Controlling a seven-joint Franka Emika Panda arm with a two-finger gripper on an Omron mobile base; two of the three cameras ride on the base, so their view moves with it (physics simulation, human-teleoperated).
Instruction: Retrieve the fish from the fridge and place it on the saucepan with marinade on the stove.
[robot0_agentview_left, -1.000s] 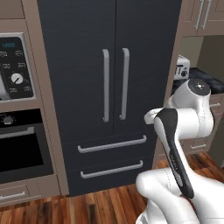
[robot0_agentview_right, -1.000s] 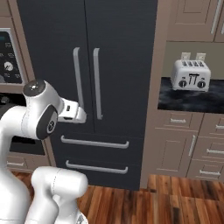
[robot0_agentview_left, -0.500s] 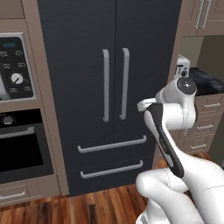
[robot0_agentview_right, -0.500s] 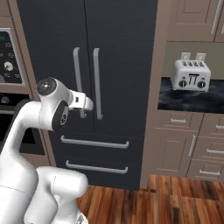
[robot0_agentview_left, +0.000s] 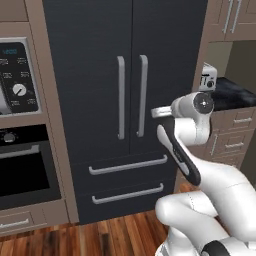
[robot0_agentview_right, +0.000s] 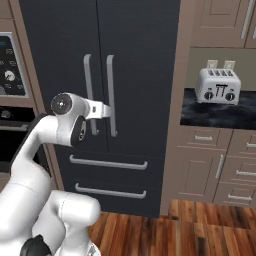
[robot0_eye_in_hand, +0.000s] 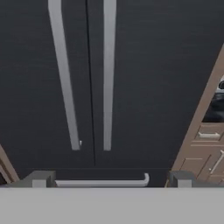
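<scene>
Fridge (robot0_agentview_left: 100, 75), doors shut; gripper (robot0_eye_in_hand: 109, 178) spread wide, empty, facing handles (robot0_eye_in_hand: 107, 74) at 12 o'clock: approach step, next likely a handle grasp.

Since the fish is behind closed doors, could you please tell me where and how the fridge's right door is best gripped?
Grip the right long silver bar handle on the dark charcoal fridge near mid-height, front-on, open claw straddling it sideways: the bar is vertical and stands off the door.
</scene>
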